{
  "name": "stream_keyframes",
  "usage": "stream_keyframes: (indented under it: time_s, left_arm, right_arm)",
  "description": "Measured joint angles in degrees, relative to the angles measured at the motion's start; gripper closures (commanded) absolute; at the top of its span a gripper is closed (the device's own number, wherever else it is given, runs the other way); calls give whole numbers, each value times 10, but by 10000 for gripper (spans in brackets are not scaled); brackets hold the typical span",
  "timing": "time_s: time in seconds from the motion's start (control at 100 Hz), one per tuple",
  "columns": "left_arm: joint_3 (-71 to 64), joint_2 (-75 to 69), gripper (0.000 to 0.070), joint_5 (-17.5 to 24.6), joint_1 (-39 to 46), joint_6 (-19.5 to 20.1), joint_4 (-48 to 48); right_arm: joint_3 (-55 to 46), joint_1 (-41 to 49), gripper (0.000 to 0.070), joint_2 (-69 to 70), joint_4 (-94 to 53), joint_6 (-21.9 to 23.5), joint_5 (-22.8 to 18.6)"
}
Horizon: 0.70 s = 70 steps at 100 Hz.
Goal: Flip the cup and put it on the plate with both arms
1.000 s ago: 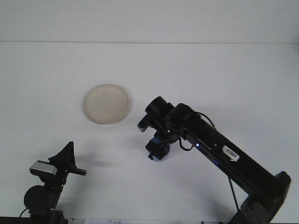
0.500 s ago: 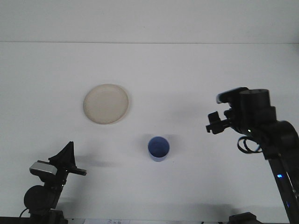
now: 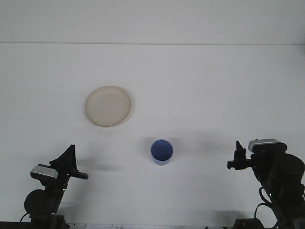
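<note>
A blue cup (image 3: 162, 151) stands upright on the white table, its mouth facing up, with nothing touching it. A cream plate (image 3: 108, 106) lies up and to the left of the cup, with nothing on it. My left gripper (image 3: 71, 161) rests low at the left edge, well left of the cup. My right gripper (image 3: 237, 158) sits low at the right edge, far from the cup and holding nothing.
The white table (image 3: 200, 86) runs back to a pale wall. Both arm bases sit at the near corners.
My right arm let go of the cup, left it standing upright, and swung back to the lower right. The left arm stayed still.
</note>
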Motion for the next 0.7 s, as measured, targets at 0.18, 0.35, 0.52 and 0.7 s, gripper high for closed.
stream_keyframes:
  time_s: [0.18,0.35,0.52,0.7]
  left_arm:
    - [0,0,683,0,0,-4,0]
    - [41,6,683,-2,0,-22,-68]
    - [188,59,683,-17,0,-35,-164]
    - [359,180,683,-17,0,-36,-290]
  right_arm:
    - [-10,0,700,-34,9,0,1]
    - [-10,0,700,-33,15,0,1]
    - [-10,0,700,-32,18,0,1]
    - [-10,0,700,-32,18,0,1]
